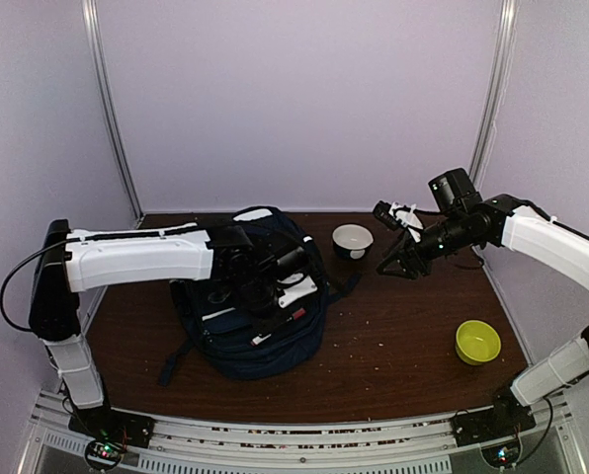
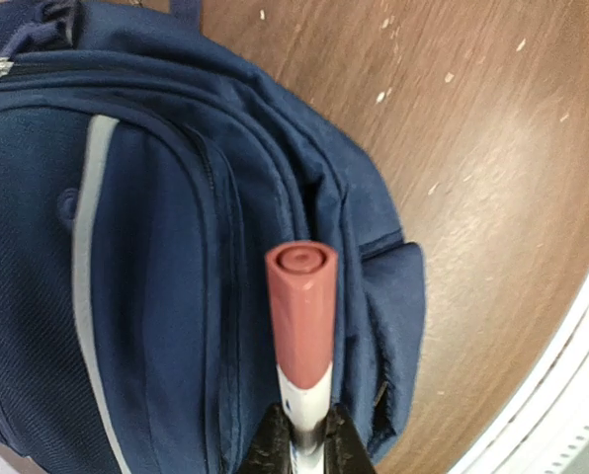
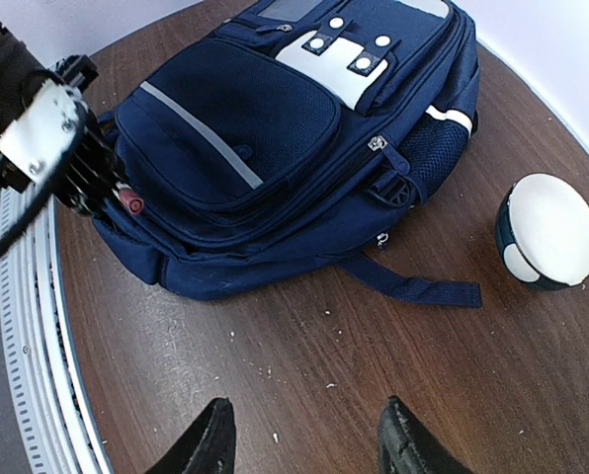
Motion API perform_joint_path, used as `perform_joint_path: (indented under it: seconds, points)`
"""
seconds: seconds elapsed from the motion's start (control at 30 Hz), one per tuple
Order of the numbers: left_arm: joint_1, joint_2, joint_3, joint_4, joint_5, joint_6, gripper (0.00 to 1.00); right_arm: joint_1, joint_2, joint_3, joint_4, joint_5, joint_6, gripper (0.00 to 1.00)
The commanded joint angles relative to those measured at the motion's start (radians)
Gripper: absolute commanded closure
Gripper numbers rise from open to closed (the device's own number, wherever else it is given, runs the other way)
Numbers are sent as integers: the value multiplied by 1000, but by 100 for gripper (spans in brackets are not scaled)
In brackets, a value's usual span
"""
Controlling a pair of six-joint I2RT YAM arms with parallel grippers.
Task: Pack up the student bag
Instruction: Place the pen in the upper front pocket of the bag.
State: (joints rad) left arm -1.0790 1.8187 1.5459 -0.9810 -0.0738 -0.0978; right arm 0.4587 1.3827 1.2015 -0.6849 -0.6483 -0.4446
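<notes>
While the left pincer (image 2: pixel 302 436) grips a red-capped marker (image 2: pixel 300 316) over the bag (image 2: pixel 156 247), which lies flat on the tabletop (image 2: pixel 472 148), packing seems barely begun: the bag looks closed, the marker not yet in. Empty, the right pincer (image 3: pixel 304 439) gapes nearby.

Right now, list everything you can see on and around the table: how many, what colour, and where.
student bag: one, navy blue with a pale stripe, lying flat left of the table's centre.
marker: one, red cap on a white barrel, over the bag's edge.
white bowl: one, white with a dark outside, at the back of the table, right of the bag.
yellow-green bowl: one, on the table at the front right.
table: one, dark brown wood, flecked with pale specks.
left pincer: one, black, shut on the marker.
right pincer: one, black, open and empty, above the table right of the bag.
</notes>
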Motion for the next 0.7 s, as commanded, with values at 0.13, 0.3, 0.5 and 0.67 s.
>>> perform_joint_path:
  seconds: [0.13, 0.3, 0.5, 0.67]
  points:
    - [-7, 116, 93, -121, -278, 87, 100, 1, 8, 15, -1, 11, 4, 51]
    - [-7, 139, 114, -128, -451, 91, 100, 2, 11, 16, -1, 11, 3, 51]
    - [-7, 192, 148, -159, -634, 87, 100, 2, 10, 15, -1, 10, 3, 51]
    - [-7, 226, 167, -166, -669, 89, 99, 2, 12, 17, -2, 8, 4, 51]
